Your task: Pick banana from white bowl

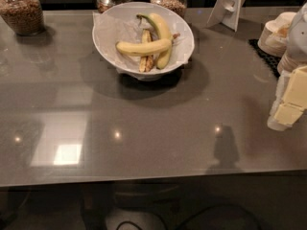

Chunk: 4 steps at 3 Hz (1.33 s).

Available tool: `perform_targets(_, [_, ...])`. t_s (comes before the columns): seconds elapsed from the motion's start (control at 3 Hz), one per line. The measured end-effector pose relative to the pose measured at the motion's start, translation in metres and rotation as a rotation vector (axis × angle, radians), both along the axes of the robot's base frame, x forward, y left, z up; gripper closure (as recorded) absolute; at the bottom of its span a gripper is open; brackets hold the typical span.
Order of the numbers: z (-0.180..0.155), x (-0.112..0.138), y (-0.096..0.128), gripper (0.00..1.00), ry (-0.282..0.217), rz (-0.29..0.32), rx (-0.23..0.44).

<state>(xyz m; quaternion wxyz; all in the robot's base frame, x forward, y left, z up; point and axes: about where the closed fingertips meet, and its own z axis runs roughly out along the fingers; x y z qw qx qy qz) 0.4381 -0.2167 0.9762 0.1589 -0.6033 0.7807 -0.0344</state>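
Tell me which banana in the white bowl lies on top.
The pale, nearly straight banana, lying crosswise over the curved green-stemmed banana and the small brown-streaked one. The gripper hangs at the far right.

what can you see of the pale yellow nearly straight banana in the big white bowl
The pale yellow, nearly straight whole banana lies on its side, running left to right across the middle of the large round white bowl. Its skin looks clean, smooth and unpeeled. It rests crossing a longer curved green-stemmed banana and a small brown-streaked banana, above crumpled white paper lining. The pale-padded gripper is at the right edge of view, well away, not touching it.
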Motion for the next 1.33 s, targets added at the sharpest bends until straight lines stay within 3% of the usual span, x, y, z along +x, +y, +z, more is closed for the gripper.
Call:
perform_targets(0.33, [0.000,0.000,0.000,0.00,0.000,0.000,0.000])
perform_targets(0.67, [0.000,0.013,0.018,0.00,-0.029,0.025,0.066])
perform_targets(1.33, [0.007,0.094,0.095,0.00,-0.166,0.077,0.325])
